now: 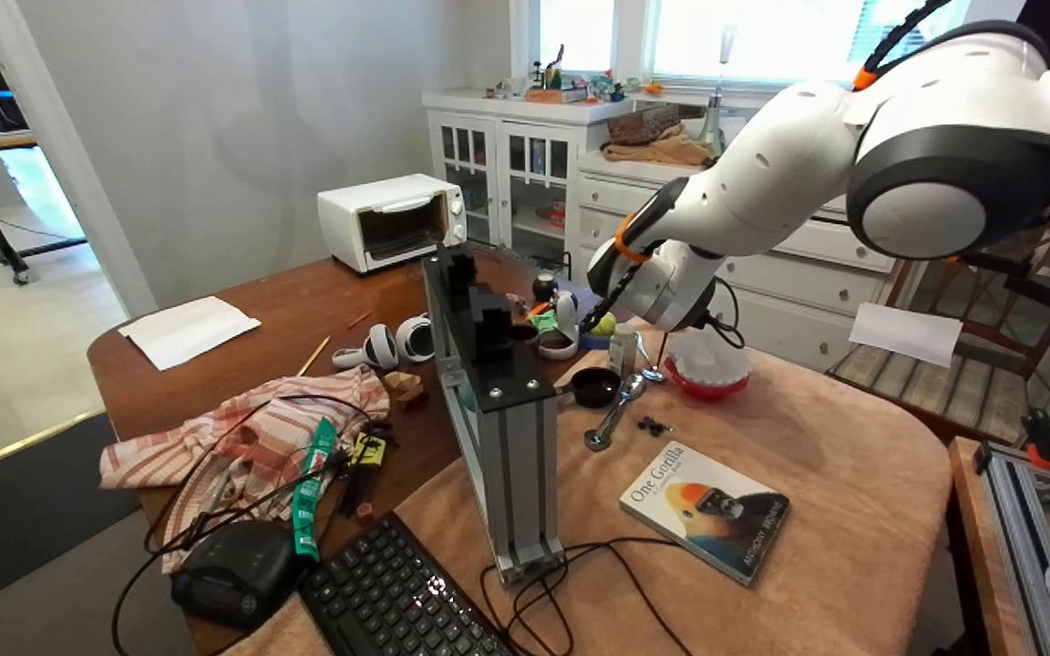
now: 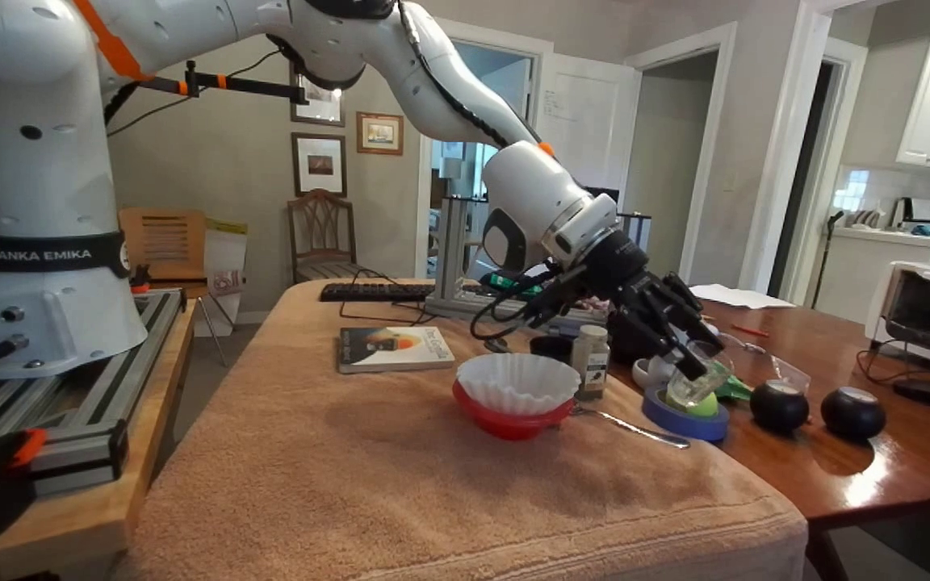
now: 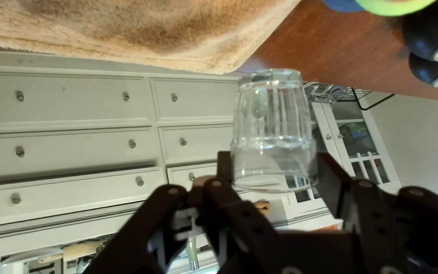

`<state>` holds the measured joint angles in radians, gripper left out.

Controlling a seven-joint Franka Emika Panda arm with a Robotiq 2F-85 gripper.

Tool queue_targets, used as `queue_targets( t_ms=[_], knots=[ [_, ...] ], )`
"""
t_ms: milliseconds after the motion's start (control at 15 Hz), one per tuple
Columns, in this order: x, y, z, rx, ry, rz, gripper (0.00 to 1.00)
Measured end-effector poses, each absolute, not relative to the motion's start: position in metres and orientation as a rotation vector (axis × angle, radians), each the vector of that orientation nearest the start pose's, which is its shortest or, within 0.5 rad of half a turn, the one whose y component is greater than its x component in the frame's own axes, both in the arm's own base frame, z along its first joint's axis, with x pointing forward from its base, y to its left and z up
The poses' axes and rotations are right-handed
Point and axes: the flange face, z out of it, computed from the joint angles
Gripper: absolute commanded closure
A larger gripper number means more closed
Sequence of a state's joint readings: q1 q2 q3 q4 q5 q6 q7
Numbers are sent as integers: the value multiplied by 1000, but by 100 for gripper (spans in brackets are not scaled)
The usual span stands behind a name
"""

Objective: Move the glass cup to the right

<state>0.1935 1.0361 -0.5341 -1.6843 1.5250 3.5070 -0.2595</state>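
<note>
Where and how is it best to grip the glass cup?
Probably opposite outer sides of the glass cup, near the rim, approached from its open end. In the wrist view that end faces the hand, the base points away, and the gripped band looks smooth, unlike the ribbed middle.

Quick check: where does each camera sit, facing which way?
In an exterior view: above, on the keyboard side, facing windows; arm upper right.
In an exterior view: on the red bowl side, facing the white door; base, arm, jaws.
Wrist view: behind the jaws it shows, inverted, facing glass cup, drawers beyond.
Both exterior views share the book.
</note>
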Motion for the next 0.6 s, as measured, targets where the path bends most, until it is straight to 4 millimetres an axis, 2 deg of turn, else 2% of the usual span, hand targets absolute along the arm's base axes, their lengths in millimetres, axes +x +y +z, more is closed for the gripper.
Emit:
queue_targets(
  t_ms=[267, 400, 600],
  knots=[
    [563, -288, 143, -2569, 2004, -1480, 68],
    [566, -287, 145, -2583, 2022, -1496, 68],
    [583, -275, 154, -2610, 2025, -1502, 68]
  ],
)
